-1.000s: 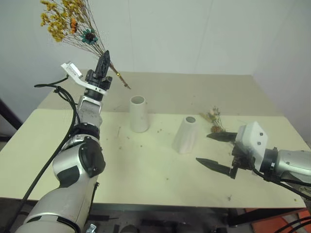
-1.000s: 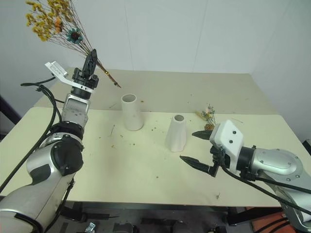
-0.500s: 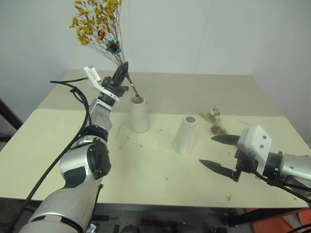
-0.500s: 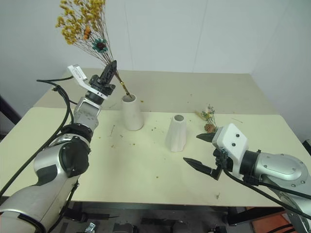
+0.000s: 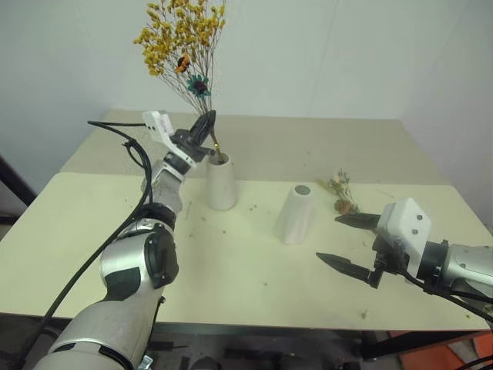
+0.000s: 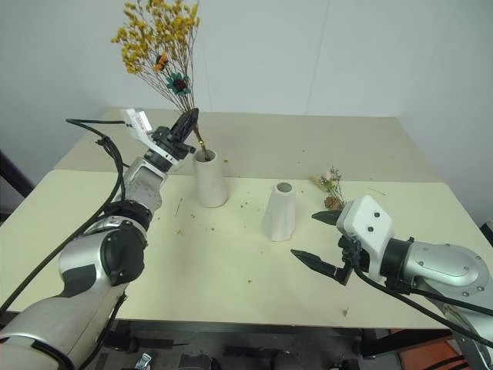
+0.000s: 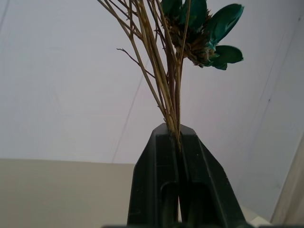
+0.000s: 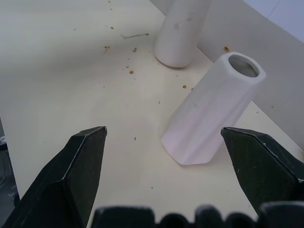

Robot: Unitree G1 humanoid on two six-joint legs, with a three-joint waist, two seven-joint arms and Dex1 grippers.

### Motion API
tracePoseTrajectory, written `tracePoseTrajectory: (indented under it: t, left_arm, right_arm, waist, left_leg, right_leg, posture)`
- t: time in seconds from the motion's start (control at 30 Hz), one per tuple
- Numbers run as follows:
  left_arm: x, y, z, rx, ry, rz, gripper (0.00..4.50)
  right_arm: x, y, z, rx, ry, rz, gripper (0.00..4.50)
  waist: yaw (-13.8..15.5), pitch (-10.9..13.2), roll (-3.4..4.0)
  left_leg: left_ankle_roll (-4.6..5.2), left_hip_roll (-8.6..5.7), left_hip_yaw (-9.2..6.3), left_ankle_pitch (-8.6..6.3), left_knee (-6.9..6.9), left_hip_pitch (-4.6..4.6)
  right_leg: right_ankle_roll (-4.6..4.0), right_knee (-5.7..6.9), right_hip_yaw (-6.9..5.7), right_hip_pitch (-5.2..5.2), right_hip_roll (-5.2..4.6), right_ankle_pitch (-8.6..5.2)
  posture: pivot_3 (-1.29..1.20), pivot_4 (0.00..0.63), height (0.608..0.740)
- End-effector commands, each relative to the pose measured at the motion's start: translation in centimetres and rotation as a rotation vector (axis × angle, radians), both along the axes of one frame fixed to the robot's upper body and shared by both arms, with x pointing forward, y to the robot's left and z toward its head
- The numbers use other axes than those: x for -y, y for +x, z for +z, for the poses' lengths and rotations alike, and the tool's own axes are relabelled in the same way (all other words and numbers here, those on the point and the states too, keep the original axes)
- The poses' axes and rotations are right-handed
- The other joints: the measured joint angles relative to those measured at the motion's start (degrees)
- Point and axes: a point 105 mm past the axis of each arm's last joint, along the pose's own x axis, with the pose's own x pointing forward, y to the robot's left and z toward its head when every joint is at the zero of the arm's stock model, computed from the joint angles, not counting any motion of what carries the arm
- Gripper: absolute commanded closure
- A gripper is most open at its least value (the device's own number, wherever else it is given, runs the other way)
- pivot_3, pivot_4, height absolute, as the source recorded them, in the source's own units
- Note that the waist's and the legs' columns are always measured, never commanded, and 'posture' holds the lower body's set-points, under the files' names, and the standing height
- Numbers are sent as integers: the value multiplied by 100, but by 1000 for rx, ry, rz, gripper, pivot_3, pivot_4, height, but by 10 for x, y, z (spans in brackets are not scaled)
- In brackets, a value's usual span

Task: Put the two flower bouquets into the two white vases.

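Note:
My left gripper (image 5: 206, 126) is shut on the thin stems (image 7: 166, 90) of the yellow-orange bouquet (image 5: 181, 38), whose bushy head rises high above the table. The lower stem ends dip into the mouth of the straight white vase (image 5: 221, 181), just right of that gripper. The cone-shaped white vase (image 5: 295, 213) stands empty to the right, also seen close up (image 8: 209, 118). The sparse grey-green bouquet with a pinecone (image 5: 340, 191) lies on the table behind my right gripper (image 5: 348, 243), which hangs open and empty right of the cone vase.
Small orange crumbs (image 8: 130, 72) lie scattered on the cream table (image 5: 231, 270) around the vases. A second tabletop (image 5: 308, 146) adjoins behind, against a white wall. The table's right edge runs close to my right arm.
My left gripper has carried the yellow bouquet right and down, turning it more upright; its stem ends went from left of the straight vase to its mouth. The right gripper stayed put.

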Motion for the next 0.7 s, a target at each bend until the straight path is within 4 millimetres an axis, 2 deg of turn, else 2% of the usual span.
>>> tracePoseTrajectory:
  t: [0.03, 0.33, 0.57, 0.7]
  left_arm:
    - [1, -3, 3, 53, 44, 21, 4496]
    - [12, -6, -17, 51, 135, 12, 4496]
    - [11, -9, -20, 68, 135, -4, 4496]
    - [7, -12, -16, 110, 145, 12, 3464]
  right_arm:
    - [0, 0, 7, 44, -24, -11, 0]
    - [3, 1, 5, 38, -27, -23, 0]
    - [3, 2, 4, 32, -30, -25, 0]
    - [4, 4, 1, 26, -32, -26, 0]
  waist:
    - [-1, 0, 0]
    - [2, 0, 0]
    - [-2, 0, 0]
    - [0, 0, 0]
  left_leg:
    - [0, 0, 0, 0, 0, 0]
    - [0, 0, 0, 0, 1, 0]
    - [0, 1, 0, 0, 1, 0]
    - [0, 0, 0, 0, 1, 0]
  right_leg:
    - [0, 1, 0, 0, 0, 0]
    - [0, 1, 0, 0, 0, 0]
    - [0, 2, 0, -1, 0, 0]
    - [0, 2, 0, 0, 0, 0]
  posture:
    - [0, 150, 740]
    - [0, 150, 740]
    - [0, 150, 740]
    - [0, 150, 740]
